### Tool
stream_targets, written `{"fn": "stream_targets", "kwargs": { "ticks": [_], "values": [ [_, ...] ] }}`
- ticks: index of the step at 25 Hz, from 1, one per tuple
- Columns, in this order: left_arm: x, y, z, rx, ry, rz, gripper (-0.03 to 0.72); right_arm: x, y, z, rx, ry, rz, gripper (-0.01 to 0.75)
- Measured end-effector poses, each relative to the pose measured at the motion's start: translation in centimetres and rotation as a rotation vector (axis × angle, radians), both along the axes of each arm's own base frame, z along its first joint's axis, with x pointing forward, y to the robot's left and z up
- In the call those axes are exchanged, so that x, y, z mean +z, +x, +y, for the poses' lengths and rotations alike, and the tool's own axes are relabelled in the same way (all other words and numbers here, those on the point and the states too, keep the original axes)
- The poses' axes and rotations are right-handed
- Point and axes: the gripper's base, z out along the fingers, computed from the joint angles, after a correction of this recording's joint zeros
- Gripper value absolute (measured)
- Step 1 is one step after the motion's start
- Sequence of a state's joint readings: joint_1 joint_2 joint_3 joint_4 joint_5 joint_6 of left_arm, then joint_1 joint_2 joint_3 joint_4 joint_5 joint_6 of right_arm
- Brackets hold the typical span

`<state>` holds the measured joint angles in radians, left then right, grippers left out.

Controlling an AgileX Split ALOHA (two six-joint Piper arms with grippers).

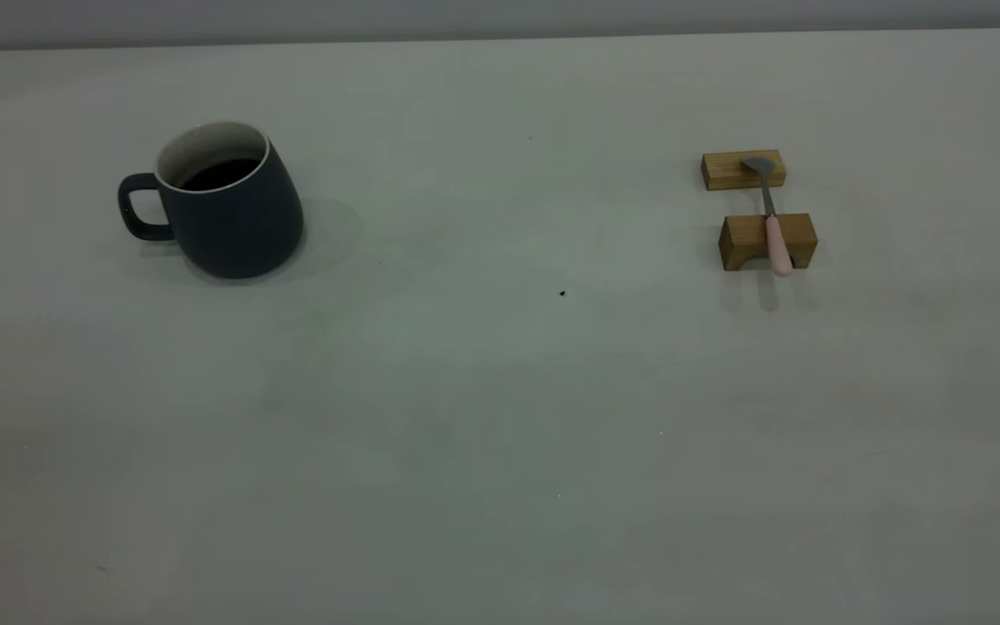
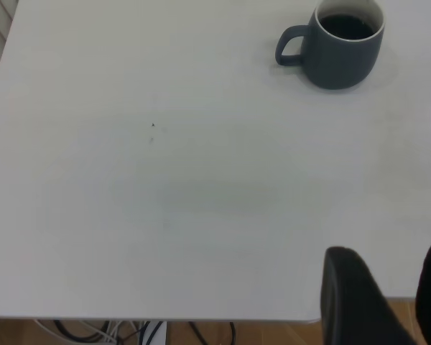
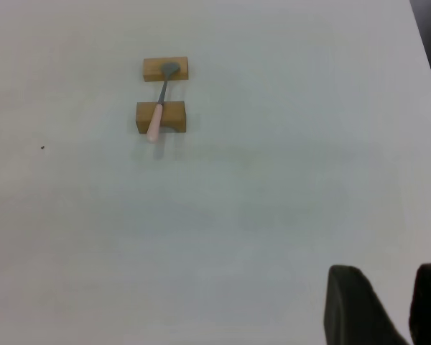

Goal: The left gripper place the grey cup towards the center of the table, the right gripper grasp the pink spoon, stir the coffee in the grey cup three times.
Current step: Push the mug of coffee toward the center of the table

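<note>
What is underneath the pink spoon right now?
Two tan wooden blocks hold the pink spoon off the table: bowl on the far one, handle across the near one.

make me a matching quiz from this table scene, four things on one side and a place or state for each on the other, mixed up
Things:
1. grey cup
2. pink spoon
3. coffee
4. left gripper

Places or states:
a. lying across two wooden blocks
b. inside the cup
c. upright on the table's left side, handle pointing outward
d. at the near table edge, far from the cup

Pairs: 1-c, 2-a, 3-b, 4-d
</note>
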<state>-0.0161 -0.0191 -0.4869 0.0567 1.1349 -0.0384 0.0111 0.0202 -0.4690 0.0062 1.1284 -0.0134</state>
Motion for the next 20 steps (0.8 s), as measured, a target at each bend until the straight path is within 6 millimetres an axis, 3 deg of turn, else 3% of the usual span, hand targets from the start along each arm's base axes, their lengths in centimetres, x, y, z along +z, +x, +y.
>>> {"fn": "stream_targets", "kwargs": {
  "ticks": [7,11,16,20],
  "values": [
    [0.0,0.0,0.0,0.000,0.000,0.002,0.297,0.0,0.0,0.0,0.000,0.000,0.000,0.237],
    [0.7,1.4,0.1,0.004,0.010,0.084,0.297,0.0,0.0,0.0,0.000,0.000,0.000,0.237],
    [3.3,6.7,0.4,0.001,0.077,0.190,0.301,0.0,0.0,0.0,0.000,0.000,0.000,0.237],
    [4.1,13.0,0.3,-0.097,0.174,0.300,0.393,0.0,0.0,0.0,0.000,0.000,0.000,0.237]
  ]
}}
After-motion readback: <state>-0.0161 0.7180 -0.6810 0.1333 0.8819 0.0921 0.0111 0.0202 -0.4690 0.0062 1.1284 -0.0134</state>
